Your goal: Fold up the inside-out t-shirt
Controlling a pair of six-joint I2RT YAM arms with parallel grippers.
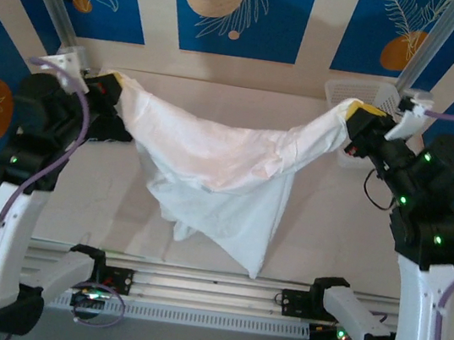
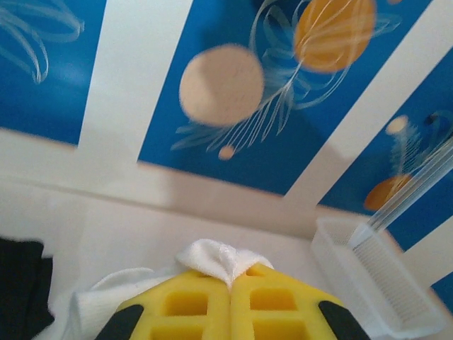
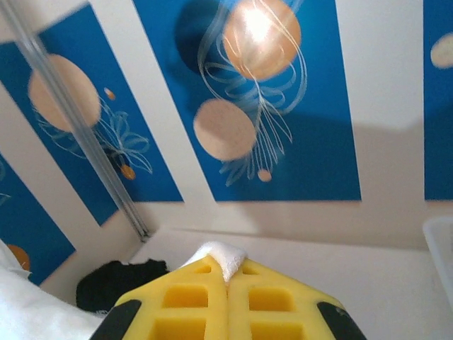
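Now the left fingers (image 2: 187, 304) and the right fingers (image 3: 187, 304) are both clenched on the white t-shirt (image 1: 220, 160), which hangs stretched above the table (image 1: 327, 241); lower it evenly, with the top edge taut.

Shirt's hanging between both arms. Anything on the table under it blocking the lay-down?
Nothing visible. The left gripper and right gripper pinch the t-shirt directly; the table showing around it has a black cloth at the back left; the white basket sits far right.

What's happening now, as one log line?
left pincer: shut on t-shirt | right pincer: shut on t-shirt | t-shirt: hanging between them
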